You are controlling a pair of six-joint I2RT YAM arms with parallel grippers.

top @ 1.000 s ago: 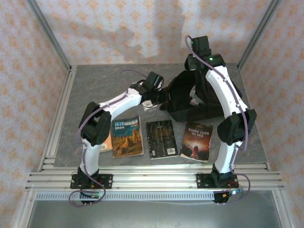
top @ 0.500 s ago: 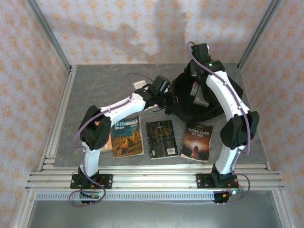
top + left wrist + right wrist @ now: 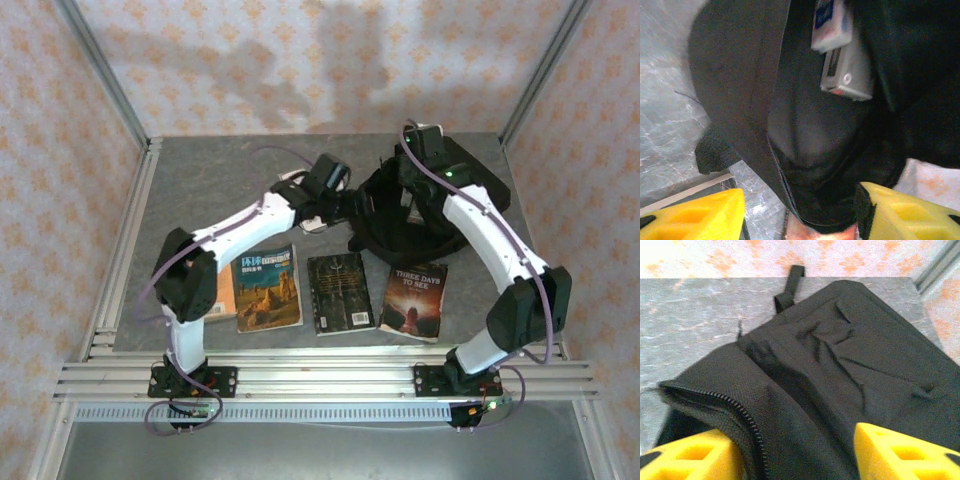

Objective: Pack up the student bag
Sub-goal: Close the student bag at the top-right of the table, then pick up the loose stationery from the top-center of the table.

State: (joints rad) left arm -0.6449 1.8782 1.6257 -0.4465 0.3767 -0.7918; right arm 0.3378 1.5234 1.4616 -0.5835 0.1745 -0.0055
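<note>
The student bag (image 3: 392, 232) sits on the desk (image 3: 220, 180), right of centre in the top view. Below it three books lie in a row: the left book (image 3: 267, 288), the middle book (image 3: 341, 292) and the right book (image 3: 414, 300). The left gripper (image 3: 352, 208) is at the bag's left edge. The right gripper (image 3: 408, 190) is over the bag's upper part. Bag fabric lies between each pair of jaws.

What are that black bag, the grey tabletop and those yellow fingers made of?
The student bag looks like matte black woven fabric, probably nylon or polyester: coarse weave, soft creases, a zipper edge. The table is grey and marbled with a slight sheen, perhaps stone-look laminate; hard to tell. The fingers look like smooth yellow moulded plastic.
</note>
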